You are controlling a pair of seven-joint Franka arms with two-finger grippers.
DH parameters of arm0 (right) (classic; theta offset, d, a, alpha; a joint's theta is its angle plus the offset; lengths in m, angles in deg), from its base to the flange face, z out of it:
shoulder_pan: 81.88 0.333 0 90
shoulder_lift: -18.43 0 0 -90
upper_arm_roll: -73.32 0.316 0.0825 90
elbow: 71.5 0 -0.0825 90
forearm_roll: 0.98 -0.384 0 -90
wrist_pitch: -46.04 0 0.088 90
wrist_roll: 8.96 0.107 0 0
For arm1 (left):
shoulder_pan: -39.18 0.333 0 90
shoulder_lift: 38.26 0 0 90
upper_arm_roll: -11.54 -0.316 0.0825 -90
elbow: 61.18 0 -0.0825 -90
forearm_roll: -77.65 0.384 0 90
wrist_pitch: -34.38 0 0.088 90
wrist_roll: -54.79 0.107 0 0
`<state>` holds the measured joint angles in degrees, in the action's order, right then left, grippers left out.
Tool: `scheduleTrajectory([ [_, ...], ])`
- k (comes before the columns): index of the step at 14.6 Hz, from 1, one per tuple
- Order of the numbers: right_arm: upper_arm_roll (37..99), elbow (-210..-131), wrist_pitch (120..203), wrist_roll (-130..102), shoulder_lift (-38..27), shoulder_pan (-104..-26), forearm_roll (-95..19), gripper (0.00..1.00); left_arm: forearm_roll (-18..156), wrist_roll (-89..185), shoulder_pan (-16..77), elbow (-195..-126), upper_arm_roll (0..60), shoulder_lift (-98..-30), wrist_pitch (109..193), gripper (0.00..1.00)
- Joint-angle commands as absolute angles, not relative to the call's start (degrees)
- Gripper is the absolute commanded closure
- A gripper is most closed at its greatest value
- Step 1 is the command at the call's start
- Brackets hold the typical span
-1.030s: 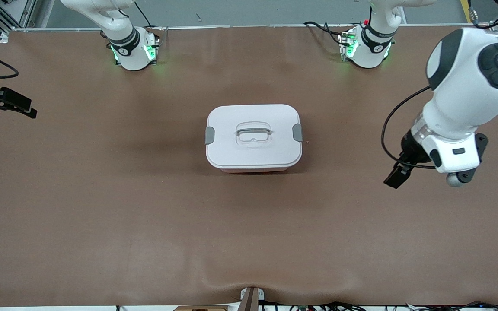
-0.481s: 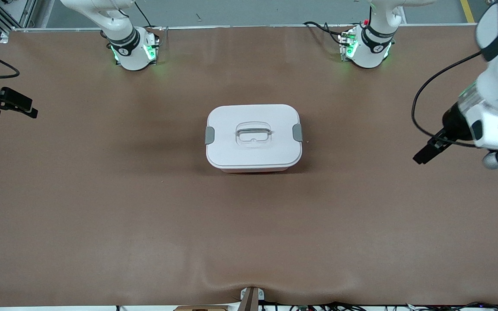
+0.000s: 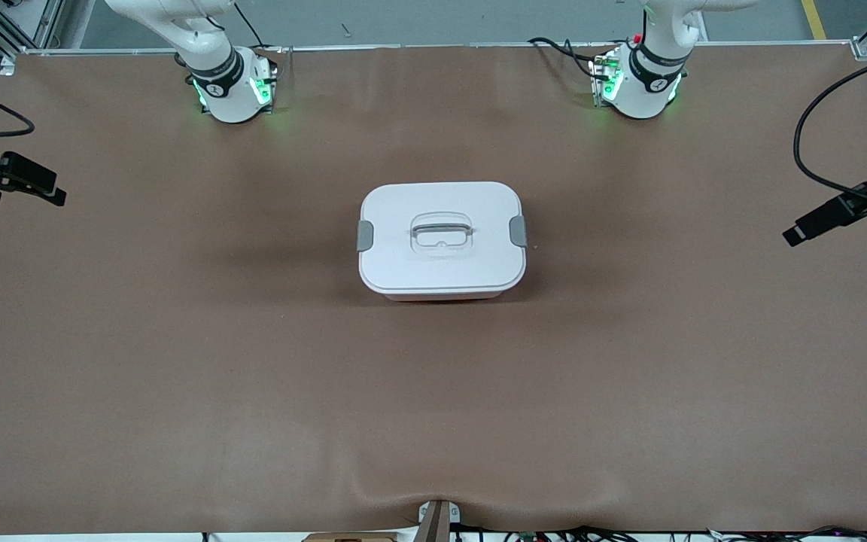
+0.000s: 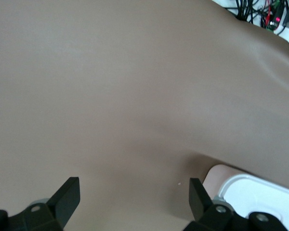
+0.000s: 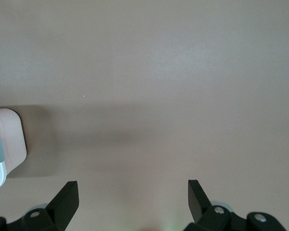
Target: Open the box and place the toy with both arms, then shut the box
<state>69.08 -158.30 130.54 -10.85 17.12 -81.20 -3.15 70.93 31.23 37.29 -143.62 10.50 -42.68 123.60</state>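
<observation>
We see the box (image 3: 442,239) sitting in the middle of the brown table (image 3: 177,361), white lid on, a grey clip at each short side and the handle lying flat in its recess. Our left gripper (image 4: 134,197) hangs at the table's edge at about three o'clock from the box, fingers spread wide and empty. Our right gripper (image 5: 133,198) waits over the table's edge at nine o'clock, fingers likewise released, grasping nothing.

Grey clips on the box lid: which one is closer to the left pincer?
The clip at the left arm's end of the lid. The left pincer hangs open off that end; the other clip faces the right arm's side.
</observation>
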Motion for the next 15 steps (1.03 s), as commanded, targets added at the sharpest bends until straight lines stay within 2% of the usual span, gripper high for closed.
scheduleTrajectory([
  [1,69.62,-157.73,129.89,-10.1,17.38,-81.62,-2.48,0.0,70.88,33.77,36.72,-144.24,10.75,-39.06,120.17,0.0],
  [6,69.45,-156.58,130.24,-10.01,17.38,-81.97,-2.48,0.0,81.52,35.01,36.1,-144.24,16.72,-37.74,116.66,0.0],
  [15,69.71,-156.76,129.89,-10.01,17.29,-81.44,-2.56,0.0,77.92,45.12,36.81,-144.94,15.23,-34.13,111.9,0.0],
])
